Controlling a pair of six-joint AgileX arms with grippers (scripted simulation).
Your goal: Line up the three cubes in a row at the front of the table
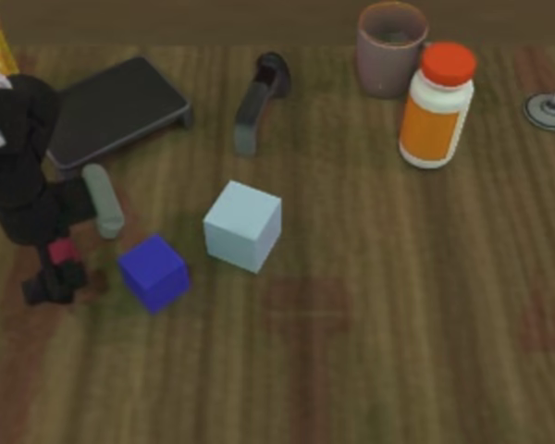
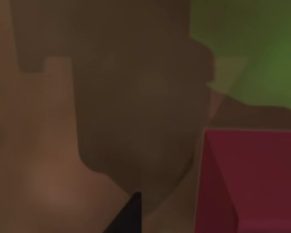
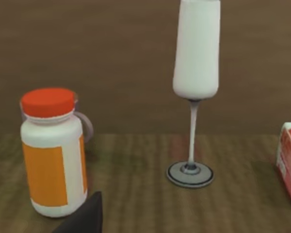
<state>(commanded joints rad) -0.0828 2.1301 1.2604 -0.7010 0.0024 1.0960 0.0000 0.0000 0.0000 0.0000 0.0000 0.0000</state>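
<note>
- The left gripper [image 1: 63, 264] is at the dark red cube [image 1: 63, 250] at the table's [image 1: 398, 324] left.
- The deep blue cube [image 1: 154, 272] sits beside the pale cube [image 1: 243, 225].
- The right gripper is partly visible.

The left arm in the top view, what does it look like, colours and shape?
The left arm is matte black and chunky, built of rounded segments, with a white patch near the picture's left edge. Its hand is black too, with blocky dark fingers. No cables or markings show. The right arm is out of the top view.
</note>
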